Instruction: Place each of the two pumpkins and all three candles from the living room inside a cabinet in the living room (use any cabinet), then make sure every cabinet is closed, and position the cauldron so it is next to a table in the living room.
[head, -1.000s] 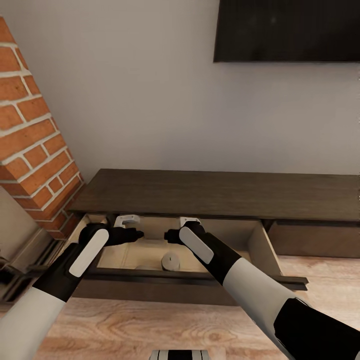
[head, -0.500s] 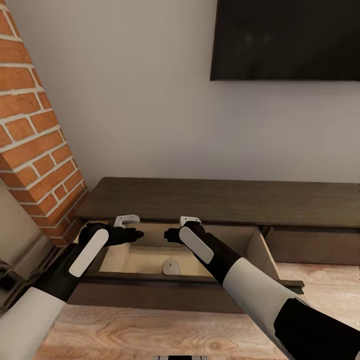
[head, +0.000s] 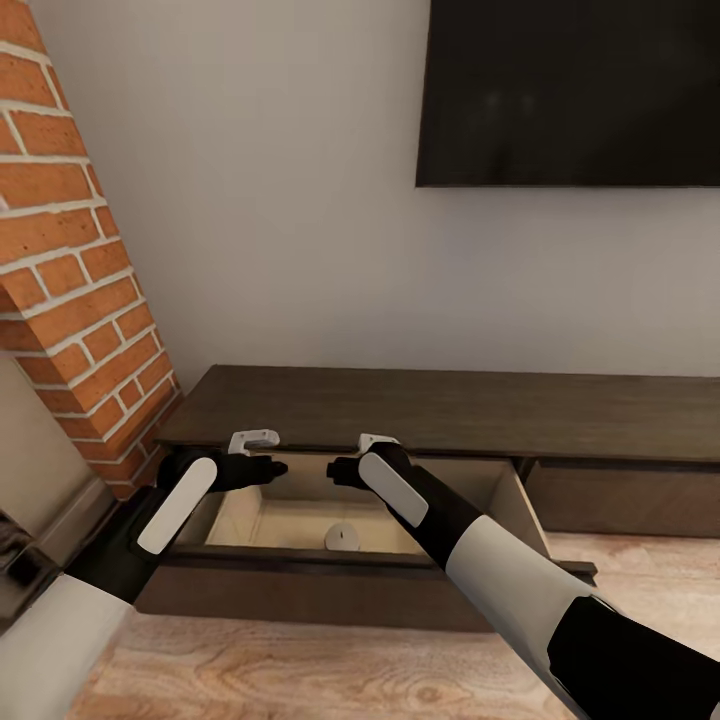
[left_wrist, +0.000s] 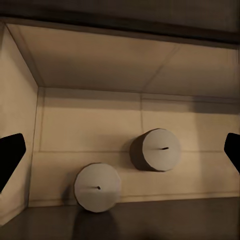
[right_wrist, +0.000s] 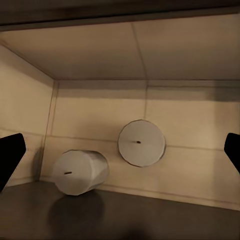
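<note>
Two candles sit in the cabinet drawer, which stands open. Our left gripper and right gripper hover above it, fingers spread and empty. The candles look light, rigid and waxy-slick (likely to roll), so we'd grip across their flanks.

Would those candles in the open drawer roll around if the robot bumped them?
Probably not easily. In the left wrist view, both candles look short and wide with wicks pointing up, so they would likely slide rather than tip. If knocked over, their round sides could roll, but the drawer walls should stop them.
</note>
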